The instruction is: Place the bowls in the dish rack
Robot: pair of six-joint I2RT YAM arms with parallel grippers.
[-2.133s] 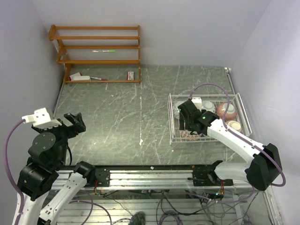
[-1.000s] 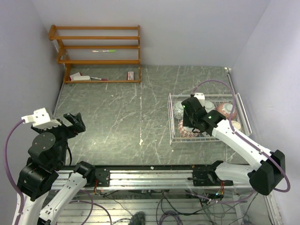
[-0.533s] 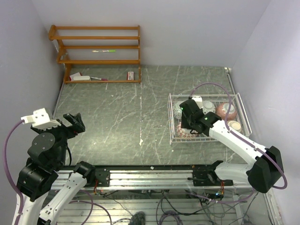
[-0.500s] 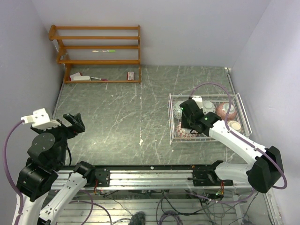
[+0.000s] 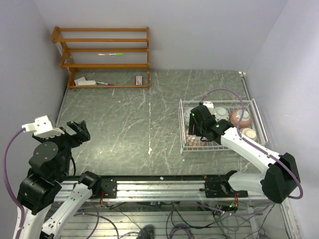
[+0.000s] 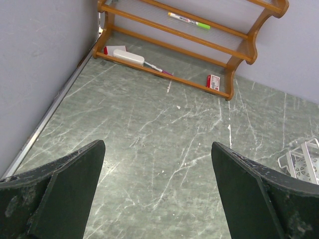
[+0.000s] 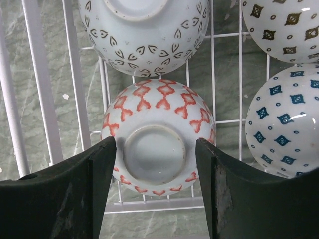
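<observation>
The white wire dish rack [image 5: 214,148] stands at the right. In the right wrist view, four bowls lie upside down in it: a red-patterned bowl [image 7: 157,129], a black-patterned bowl [image 7: 144,30], a blue-patterned bowl [image 7: 286,119] and a brown-patterned bowl [image 7: 284,25]. My right gripper [image 7: 155,142] is open just above the red-patterned bowl, its jaws either side of the foot ring and not gripping. In the top view it [image 5: 197,122] hovers over the rack's left part. A pink bowl [image 5: 242,117] sits at the rack's right. My left gripper [image 6: 157,149] is open and empty over the bare table.
An orange wooden shelf [image 5: 102,57] stands at the back left, with a marker [image 6: 188,20] and small items on it. Walls close in on the left, back and right. The rack's wire rim [image 7: 45,99] runs beside my right gripper's left finger.
My right gripper shifted a little left, leaving the red-patterned bowl lying in the front-left corner. The left arm has not moved.
</observation>
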